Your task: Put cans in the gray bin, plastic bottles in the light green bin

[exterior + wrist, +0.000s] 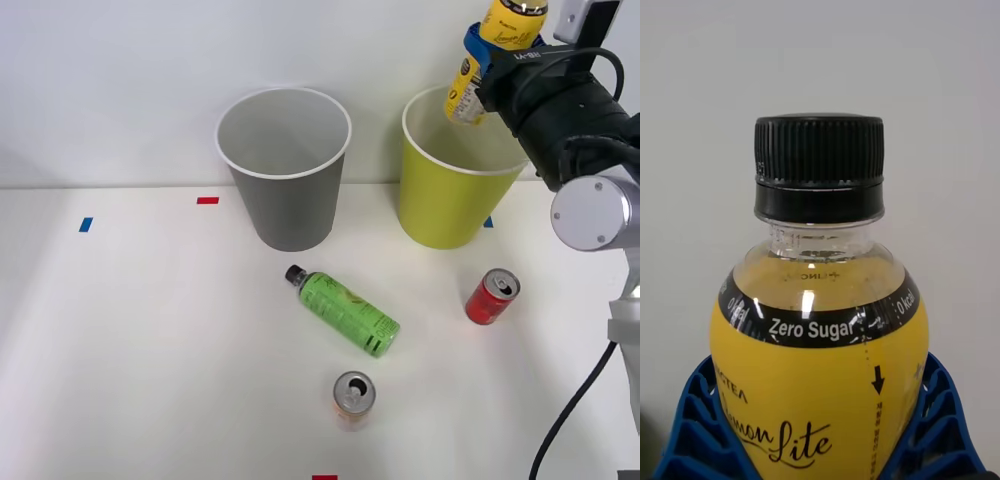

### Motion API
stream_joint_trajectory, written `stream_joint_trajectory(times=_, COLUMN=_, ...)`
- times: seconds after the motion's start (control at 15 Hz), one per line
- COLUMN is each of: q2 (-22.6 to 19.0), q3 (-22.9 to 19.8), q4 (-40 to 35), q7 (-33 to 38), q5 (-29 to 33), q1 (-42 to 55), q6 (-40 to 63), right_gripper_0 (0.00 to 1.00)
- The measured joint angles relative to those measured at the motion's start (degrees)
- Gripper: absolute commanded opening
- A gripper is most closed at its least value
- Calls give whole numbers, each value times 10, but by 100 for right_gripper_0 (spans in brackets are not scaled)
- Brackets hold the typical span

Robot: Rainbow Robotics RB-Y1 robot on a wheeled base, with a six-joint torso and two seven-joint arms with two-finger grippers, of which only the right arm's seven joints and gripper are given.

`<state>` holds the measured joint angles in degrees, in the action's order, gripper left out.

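1. Front view: the right gripper [497, 52] is clamped around the yellow-label bottle [497, 45], holding it tilted in the air above the light green bin [450, 200]. The gray bin [285, 190] stands to that bin's left, apart from it. On the table [120, 340] lie the green-label bottle [345, 311] (on its side, cap toward the gray bin), the red can [491, 297] and the orange-peach can [352, 398].

2. Right wrist view: blue ribbed fingers [696, 427] press both sides of the yellow-label bottle [820, 375], its black cap [818, 169] up, side-on to the camera.
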<state>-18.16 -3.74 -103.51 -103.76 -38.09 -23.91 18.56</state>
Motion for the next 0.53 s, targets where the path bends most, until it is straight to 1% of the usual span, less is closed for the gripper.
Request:
stream_joint_trajectory(times=0.07, q2=-1, q3=2, q4=6, q7=-1, q5=2, q1=-4, q6=-2, right_gripper_0=0)
stream_joint_trajectory(times=0.13, q2=-1, q3=3, q4=7, q7=-3, q5=5, q1=-5, q6=-3, right_gripper_0=15)
stream_joint_trajectory(times=0.2, q2=-2, q3=3, q4=7, q7=-5, q5=9, q1=-5, q6=-3, right_gripper_0=55)
stream_joint_trajectory(times=0.27, q2=-1, q3=3, q4=8, q7=-7, q5=13, q1=-5, q6=-3, right_gripper_0=81)
stream_joint_trajectory(times=0.33, q2=-1, q3=4, q4=8, q7=-8, q5=17, q1=-5, q6=-3, right_gripper_0=100)
stream_joint_trajectory(times=0.53, q2=-1, q3=8, q4=8, q7=-13, q5=28, q1=-4, q6=-3, right_gripper_0=100)
